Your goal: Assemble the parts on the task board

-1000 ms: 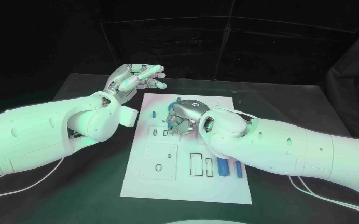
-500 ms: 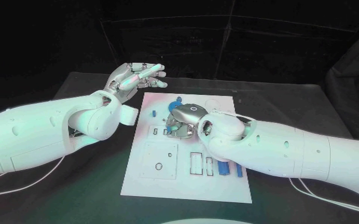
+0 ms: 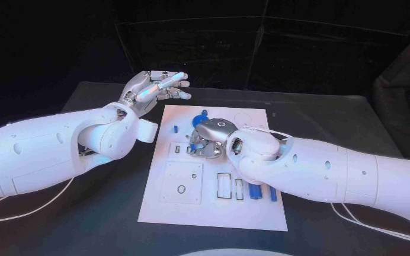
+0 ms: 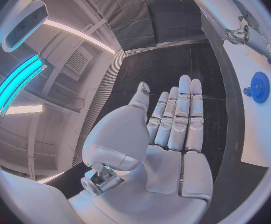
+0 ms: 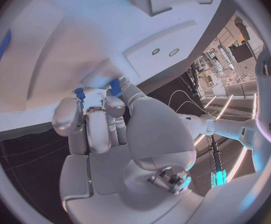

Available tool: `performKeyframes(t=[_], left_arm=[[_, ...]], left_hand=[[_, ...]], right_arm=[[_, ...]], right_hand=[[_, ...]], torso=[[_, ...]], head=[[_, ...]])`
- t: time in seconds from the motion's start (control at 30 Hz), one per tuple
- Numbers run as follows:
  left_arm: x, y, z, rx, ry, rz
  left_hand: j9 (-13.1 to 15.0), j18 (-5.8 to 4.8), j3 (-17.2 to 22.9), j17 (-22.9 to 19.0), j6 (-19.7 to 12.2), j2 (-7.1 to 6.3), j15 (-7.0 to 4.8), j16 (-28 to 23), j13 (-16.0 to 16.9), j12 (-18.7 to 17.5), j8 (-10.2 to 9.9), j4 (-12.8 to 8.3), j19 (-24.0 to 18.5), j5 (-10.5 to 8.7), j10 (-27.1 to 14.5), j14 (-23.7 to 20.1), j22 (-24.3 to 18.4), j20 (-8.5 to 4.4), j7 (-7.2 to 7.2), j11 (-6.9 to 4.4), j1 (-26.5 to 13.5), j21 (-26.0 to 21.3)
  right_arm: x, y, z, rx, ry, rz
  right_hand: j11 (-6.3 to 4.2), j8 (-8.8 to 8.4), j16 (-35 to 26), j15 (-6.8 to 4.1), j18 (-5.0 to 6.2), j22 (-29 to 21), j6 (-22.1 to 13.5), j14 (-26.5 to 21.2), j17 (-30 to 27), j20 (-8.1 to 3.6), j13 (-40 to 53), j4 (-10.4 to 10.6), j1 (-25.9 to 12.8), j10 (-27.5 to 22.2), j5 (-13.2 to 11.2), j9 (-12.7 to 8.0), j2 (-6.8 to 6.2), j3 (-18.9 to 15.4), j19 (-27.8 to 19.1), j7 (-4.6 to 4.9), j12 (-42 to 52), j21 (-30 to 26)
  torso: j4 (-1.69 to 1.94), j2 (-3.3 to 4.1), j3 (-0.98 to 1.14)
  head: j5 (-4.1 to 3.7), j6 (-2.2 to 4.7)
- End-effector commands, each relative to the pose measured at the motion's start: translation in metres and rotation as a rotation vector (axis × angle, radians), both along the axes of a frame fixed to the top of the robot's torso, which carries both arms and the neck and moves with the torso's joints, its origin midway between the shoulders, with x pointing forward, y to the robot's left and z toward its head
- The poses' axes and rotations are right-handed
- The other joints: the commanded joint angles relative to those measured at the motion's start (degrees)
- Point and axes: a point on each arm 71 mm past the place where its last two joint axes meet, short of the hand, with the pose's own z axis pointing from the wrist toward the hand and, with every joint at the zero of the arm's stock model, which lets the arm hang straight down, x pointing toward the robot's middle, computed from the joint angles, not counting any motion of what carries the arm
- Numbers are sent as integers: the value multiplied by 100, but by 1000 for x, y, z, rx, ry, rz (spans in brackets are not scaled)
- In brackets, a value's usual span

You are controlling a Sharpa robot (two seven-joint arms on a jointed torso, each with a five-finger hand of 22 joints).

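A small blue part is pinched between the curled fingers of the right hand, low over the task board at mid-frame. Misalignment with its slot could jam or drop it, as the hand blocks the view. The left hand, upper left above the bench, is held flat and empty.

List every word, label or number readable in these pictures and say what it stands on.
"PO": dark letters on a white robot arm, cut off at the right wrist view's rim.
Task board: printed outlines, no readable text.
Blue gear: no marking.
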Motion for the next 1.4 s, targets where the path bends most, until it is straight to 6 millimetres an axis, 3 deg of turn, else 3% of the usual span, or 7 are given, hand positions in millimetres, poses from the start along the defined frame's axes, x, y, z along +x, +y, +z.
performKeyframes(t=[0.03,0.53,1.13,1.4], left_arm=[[0,-1,2,-10,-7,-11],[-1,-1,2,-10,-6,-12],[-1,0,2,-9,-4,-12],[-1,0,2,-9,-4,-12]], left_hand=[[1,76,-2,5,4,49,-4,-24,-8,-24,-35,-21,-9,10,19,-35,-9,38,50,19,13,-40],[1,76,-2,5,4,49,-4,-24,-8,-24,-35,-21,-9,10,19,-35,-9,38,50,19,13,-40],[1,76,-2,5,4,49,-4,-24,-8,-24,-35,-21,-9,10,19,-35,-9,38,50,19,13,-40],[1,76,-2,5,4,49,-4,-24,-8,-24,-35,-21,-9,10,19,-35,-9,38,50,19,13,-40]], right_arm=[[-1,-2,-8,-54,22,3],[0,-3,-8,-74,10,-15],[0,-2,-5,-46,-16,-36],[0,-2,0,8,-57,-48]], right_hand=[[9,-15,-34,17,-48,-21,12,231,-19,22,-14,-6,-63,-51,40,-1,-39,27,-8,26,-46,16],[55,-129,-89,54,-35,-88,-116,213,-87,55,-142,54,-297,-156,181,-27,-246,-43,-58,78,-205,-18],[103,-224,-160,96,-16,-187,-304,193,-164,100,-275,209,-574,-262,77,-33,-372,-186,-122,117,-361,-74],[179,-352,-197,154,-10,-237,-644,185,-201,145,-328,393,-805,-342,66,-63,-506,-447,-148,200,-417,-104]], torso=[[3,0,-3],[4,-3,-7],[-2,0,-2],[2,3,2]], head=[[-9,-1],[-14,10],[-29,-1],[-36,-5]])
